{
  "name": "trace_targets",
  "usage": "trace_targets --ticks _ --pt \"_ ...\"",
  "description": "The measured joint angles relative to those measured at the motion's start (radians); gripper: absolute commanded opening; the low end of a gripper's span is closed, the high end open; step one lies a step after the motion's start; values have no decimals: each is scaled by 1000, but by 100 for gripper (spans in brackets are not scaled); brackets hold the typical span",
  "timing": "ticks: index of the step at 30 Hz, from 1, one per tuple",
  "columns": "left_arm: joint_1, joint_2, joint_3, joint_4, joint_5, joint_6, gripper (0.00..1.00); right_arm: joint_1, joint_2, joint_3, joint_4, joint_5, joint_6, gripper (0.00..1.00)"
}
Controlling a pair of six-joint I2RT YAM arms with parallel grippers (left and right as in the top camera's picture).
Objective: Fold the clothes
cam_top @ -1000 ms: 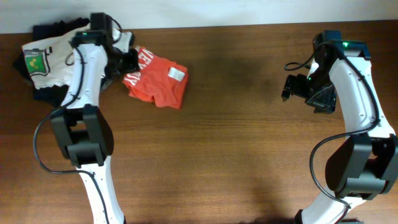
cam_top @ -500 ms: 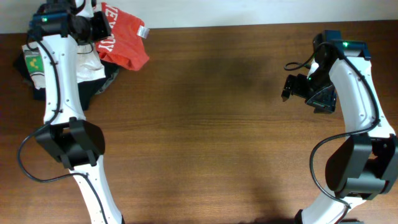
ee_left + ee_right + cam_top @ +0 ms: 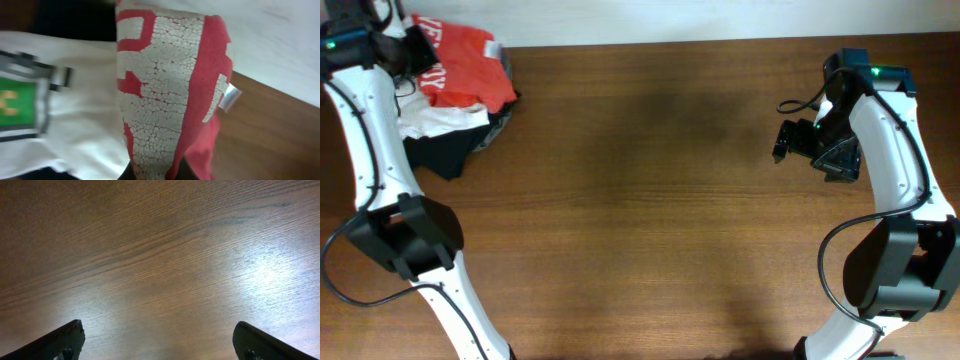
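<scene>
Item 1, left gripper (image 3: pixel 412 48): far left corner of the table (image 3: pixel 650 200); jaws closed down on a bunched fold of the red-orange T-shirt (image 3: pixel 465 68); its fingers are partly hidden by the cloth in the wrist view

Item 2, red-orange T-shirt: crumpled, spreading from the closed jaws toward the table's middle, over the garment pile; whether it rests on the pile or hangs just above cannot be told. Cracked white lettering (image 3: pixel 160 100) faces the left wrist camera; neck tag (image 3: pixel 229 97) sticks out at the shirt's edge

Item 3, white T-shirt (image 3: pixel 435 118): under and beside the red one, green print (image 3: pixel 15 100) showing

Item 4, black garments (image 3: pixel 450 155): under the white one

Item 5, right gripper (image 3: pixel 788 140): well apart at the table's right side, jaws spread wide, nothing between them, bare wood below (image 3: pixel 160 330)
</scene>
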Motion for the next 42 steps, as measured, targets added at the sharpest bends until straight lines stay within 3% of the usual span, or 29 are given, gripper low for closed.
trace_targets --ticks 7,14,16,17,18,24,27,30,31,32,33,34,42 --pt "31 0 0 28 -146 -4 14 0 0 0 0 0 1 99" --pt "47 48 2 37 -232 -6 16 0 0 0 0 0 0 98" --pt "52 83 2 46 -253 -6 29 0 0 0 0 0 0 98" --pt "55 104 2 50 -271 -6 50 0 0 0 0 0 0 98" --pt "60 128 2 54 -296 -13 99 0 0 0 0 0 0 98" --pt "89 154 2 65 -357 -13 99 0 0 0 0 0 0 98" --pt "97 154 2 40 -361 -13 98 0 0 0 0 0 1 98" --pt "96 153 2 10 -360 -36 84 0 0 0 0 0 0 99" --pt "93 151 2 8 -360 -51 73 0 0 0 0 0 0 98" --pt "92 145 2 7 -360 -70 47 0 0 0 0 0 0 98" --pt "89 135 2 7 -360 -99 9 0 0 0 0 0 0 98" --pt "87 121 2 7 -357 -125 1 0 0 0 0 0 1 98" --pt "82 77 2 7 -293 -173 1 0 0 0 0 0 1 98"
